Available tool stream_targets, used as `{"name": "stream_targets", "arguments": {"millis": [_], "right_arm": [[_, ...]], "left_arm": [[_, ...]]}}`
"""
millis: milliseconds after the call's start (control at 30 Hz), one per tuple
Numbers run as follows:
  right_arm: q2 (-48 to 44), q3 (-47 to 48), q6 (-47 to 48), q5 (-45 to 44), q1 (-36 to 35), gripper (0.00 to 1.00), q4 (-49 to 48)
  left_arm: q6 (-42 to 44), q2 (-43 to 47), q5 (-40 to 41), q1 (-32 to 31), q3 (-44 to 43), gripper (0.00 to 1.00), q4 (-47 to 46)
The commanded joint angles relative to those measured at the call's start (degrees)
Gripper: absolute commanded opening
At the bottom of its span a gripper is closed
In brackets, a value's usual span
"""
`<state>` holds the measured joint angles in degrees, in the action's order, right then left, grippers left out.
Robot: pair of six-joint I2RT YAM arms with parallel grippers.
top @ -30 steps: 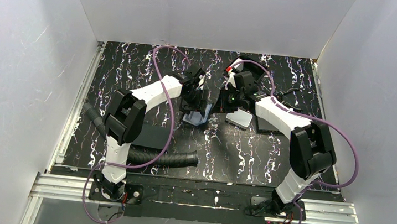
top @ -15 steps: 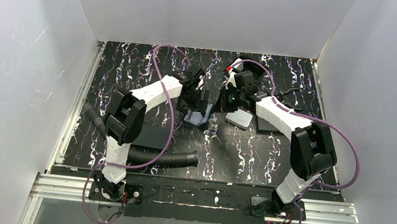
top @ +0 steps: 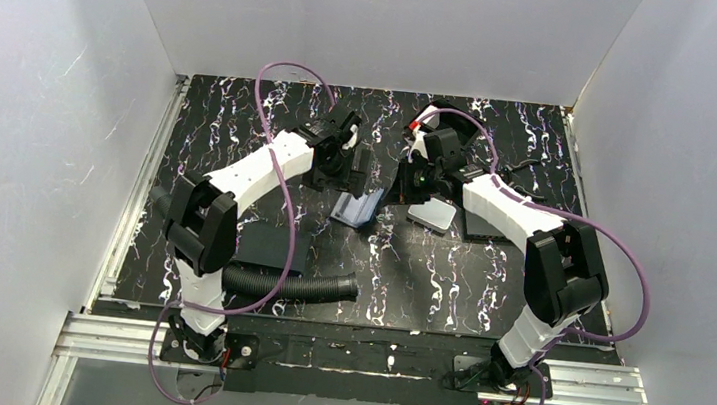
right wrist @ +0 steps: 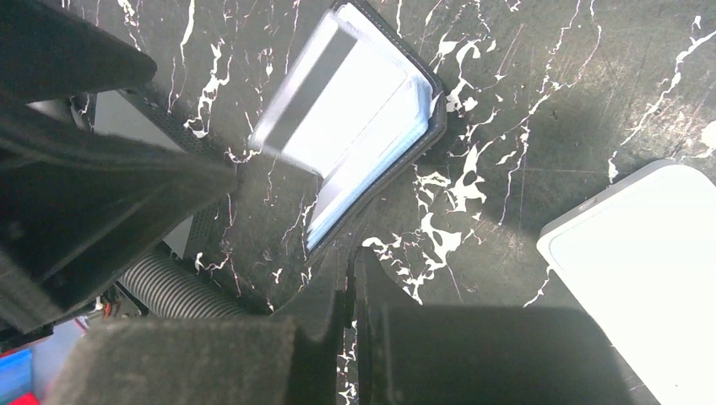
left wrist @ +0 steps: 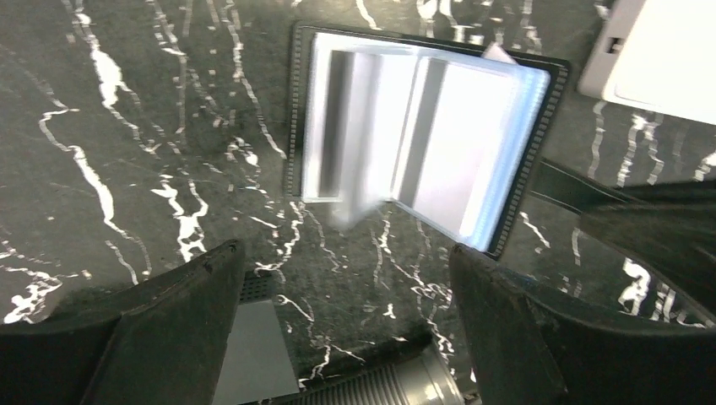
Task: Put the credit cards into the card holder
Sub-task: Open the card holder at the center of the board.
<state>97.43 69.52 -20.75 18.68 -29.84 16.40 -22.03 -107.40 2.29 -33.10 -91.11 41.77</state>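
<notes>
At the middle of the surface the card holder (top: 358,207) lies open with pale credit cards (left wrist: 460,139) inside it. The left hand (left wrist: 344,253), close over it a second ago, has drawn back and spread its fingers wide with nothing between them, so a card looks released into place. The holder now lies just ahead of that empty hand, apart from it; the right hand (right wrist: 350,270), fingers pressed together, sits at the holder's other edge, and whether it nips the tab I cannot tell.
</notes>
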Motion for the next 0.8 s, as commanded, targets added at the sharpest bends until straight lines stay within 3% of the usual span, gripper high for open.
{"name": "stream_targets", "arguments": {"millis": [0, 167, 433, 767], "right_arm": [[-2.6, -0.2, 1.0, 2.8, 1.2, 0.01, -1.0], [-2.8, -0.3, 1.5, 3.8, 2.0, 0.01, -0.9], [-2.3, -0.3, 1.6, 4.7, 2.2, 0.01, -1.0], [-2.3, -0.3, 1.6, 4.6, 2.2, 0.01, -1.0]], "left_arm": [[-1.5, 0.6, -8.3, -0.1, -1.2, 0.84, -0.6], [-1.9, -2.1, -11.8, -0.5, -2.1, 0.8, -2.3], [-1.8, -5.9, -14.1, -1.1, -3.1, 0.84, -3.1], [-2.0, -8.3, -12.3, -1.5, -3.6, 0.81, -3.5]]}}
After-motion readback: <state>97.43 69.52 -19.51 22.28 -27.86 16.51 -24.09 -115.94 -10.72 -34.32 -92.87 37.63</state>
